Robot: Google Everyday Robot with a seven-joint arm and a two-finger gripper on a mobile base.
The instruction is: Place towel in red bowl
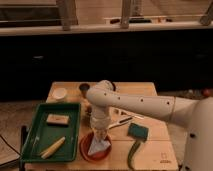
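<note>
The red bowl (86,149) sits near the table's front edge, just right of the green tray. The pale blue-grey towel (99,144) is bunched inside the bowl, its top rising toward the gripper. My gripper (100,132) points down at a slant right above the bowl, at the top of the towel. It is opening to let go of the cloth. The white arm reaches in from the right and bends down over the bowl.
A green tray (35,131) at the left holds a tan block (57,119) and a yellowish stick (52,147). A small white bowl (60,93) and a dark cup (84,88) stand at the back. A teal sponge (136,131) and a green curved item (133,154) lie to the right.
</note>
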